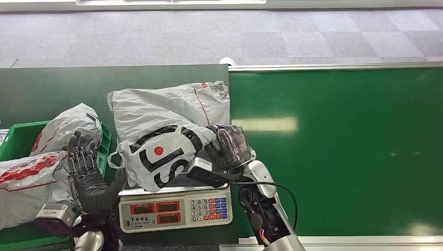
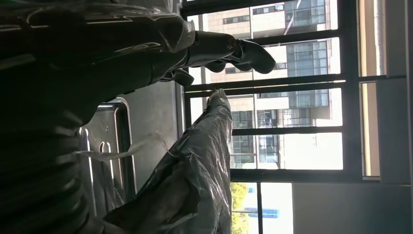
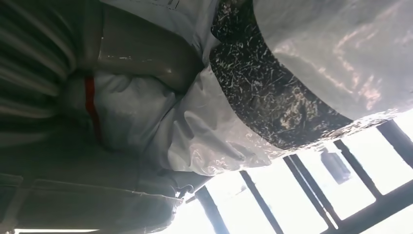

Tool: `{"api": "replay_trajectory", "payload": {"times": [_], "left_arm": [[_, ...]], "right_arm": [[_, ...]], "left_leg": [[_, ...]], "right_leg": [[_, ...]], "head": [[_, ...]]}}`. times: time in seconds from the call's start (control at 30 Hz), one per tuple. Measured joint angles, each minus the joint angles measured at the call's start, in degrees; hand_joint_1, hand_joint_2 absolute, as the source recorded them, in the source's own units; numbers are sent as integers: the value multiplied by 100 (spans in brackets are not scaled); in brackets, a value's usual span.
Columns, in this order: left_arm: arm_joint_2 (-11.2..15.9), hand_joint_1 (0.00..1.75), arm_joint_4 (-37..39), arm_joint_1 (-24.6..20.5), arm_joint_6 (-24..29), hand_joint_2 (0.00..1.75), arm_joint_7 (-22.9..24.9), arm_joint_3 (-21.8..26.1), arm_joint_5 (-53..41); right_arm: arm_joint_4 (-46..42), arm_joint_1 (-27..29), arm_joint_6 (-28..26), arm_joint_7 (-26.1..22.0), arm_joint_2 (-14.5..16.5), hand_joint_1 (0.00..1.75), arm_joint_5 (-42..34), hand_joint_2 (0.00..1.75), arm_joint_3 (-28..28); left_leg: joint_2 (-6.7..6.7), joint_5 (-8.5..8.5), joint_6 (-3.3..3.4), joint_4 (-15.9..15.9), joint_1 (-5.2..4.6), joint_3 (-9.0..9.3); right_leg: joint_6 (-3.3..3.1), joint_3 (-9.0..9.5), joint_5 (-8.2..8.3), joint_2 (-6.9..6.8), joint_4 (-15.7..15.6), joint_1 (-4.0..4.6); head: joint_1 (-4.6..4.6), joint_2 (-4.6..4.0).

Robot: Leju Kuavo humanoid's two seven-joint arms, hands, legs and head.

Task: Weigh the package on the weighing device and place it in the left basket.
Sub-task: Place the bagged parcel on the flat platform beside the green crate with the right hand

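A white package (image 1: 159, 154) with black bands and a red dot lies on the platter of the weighing scale (image 1: 175, 210). My right hand (image 1: 230, 147) grips the package's right edge, and in the right wrist view the crumpled package film (image 3: 292, 63) is pressed against the thumb (image 3: 141, 51). My left hand (image 1: 83, 163) stands upright with its fingers apart and holds nothing, between the package and the green basket (image 1: 18, 140). The left wrist view has its fingers (image 2: 234, 48) held free above the grey film (image 2: 199, 165) and the steel platter (image 2: 114, 146).
The package's grey film reaches behind the scale over the dark table (image 1: 52, 89). The basket holds two grey bags with red print (image 1: 31, 175). A bright green conveyor belt (image 1: 339, 146) with a metal rim runs along the right.
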Motion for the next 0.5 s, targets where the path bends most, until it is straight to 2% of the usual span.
{"api": "replay_trajectory", "payload": {"times": [0.17,0.2,0.3,0.33,0.5], "left_arm": [[20,0,-20,17,47,175,0,18,17],[23,0,-26,20,56,175,0,22,17],[33,0,-50,34,90,175,0,37,17],[37,0,-59,42,107,175,0,42,18],[59,0,-183,142,170,175,0,72,48]], "right_arm": [[266,-27,-8,-13,64,175,-40,175,195],[305,-33,-14,-4,65,166,-40,175,218],[455,-85,-76,94,65,36,-46,175,282],[514,-110,-105,131,65,1,-61,175,299],[831,-234,-235,266,59,0,-171,175,312]], "left_leg": [[-1,0,0,0,0,0],[-1,0,0,0,0,0],[-1,0,0,0,0,0],[-1,0,0,0,0,0],[-1,0,0,0,0,0]], "right_leg": [[0,0,0,0,0,0],[0,1,0,0,0,0],[0,0,0,0,0,0],[0,0,0,0,0,0],[0,-1,0,0,0,0]], "head": [[-1,0],[0,0],[-1,0],[-1,0],[-1,0]]}}
